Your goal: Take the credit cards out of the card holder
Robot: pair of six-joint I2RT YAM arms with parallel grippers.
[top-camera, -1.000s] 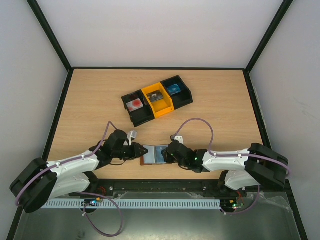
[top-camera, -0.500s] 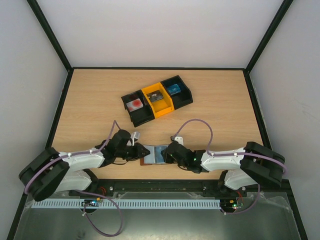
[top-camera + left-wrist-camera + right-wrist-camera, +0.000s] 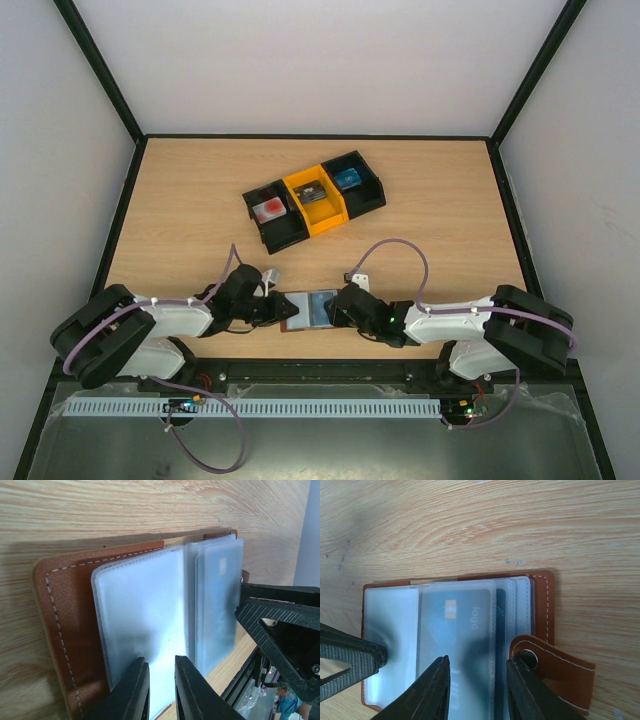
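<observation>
Card holder [image 3: 308, 308] lies open at the lower centre of the overhead view, between both grippers, with a grey-blue credit card [image 3: 455, 630] inside its clear sleeves [image 3: 520, 610]. The right gripper [image 3: 479, 690] is open, jaws at both sides of the card's near end. The left gripper [image 3: 161, 690] is almost closed at the edge of the left sleeve [image 3: 145, 615]; whether it pinches it, I cannot tell. Risk: the right gripper may catch sleeve together with card, so the holder lifts or slides.

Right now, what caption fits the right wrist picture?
Open right gripper above a bluish card sleeved in the open brown card holder.
</observation>
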